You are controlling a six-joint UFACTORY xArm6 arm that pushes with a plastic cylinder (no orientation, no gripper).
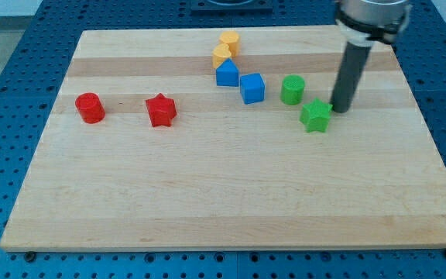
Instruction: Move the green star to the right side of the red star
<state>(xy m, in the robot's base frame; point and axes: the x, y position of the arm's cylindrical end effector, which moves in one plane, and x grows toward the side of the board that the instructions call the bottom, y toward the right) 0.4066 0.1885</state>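
The green star (315, 115) lies on the wooden board (231, 194) at the view's right of centre. The red star (161, 110) lies far off at the view's left. My tip (339, 109) rests on the board just to the right of the green star, close to or touching its upper right edge. The dark rod rises from it toward the view's top.
A green cylinder (292, 89) stands just up-left of the green star. A blue cube (252, 87) and a blue pentagon-like block (226, 74) lie left of it. Two yellow blocks (225, 48) sit near the top. A red cylinder (90, 107) lies at far left.
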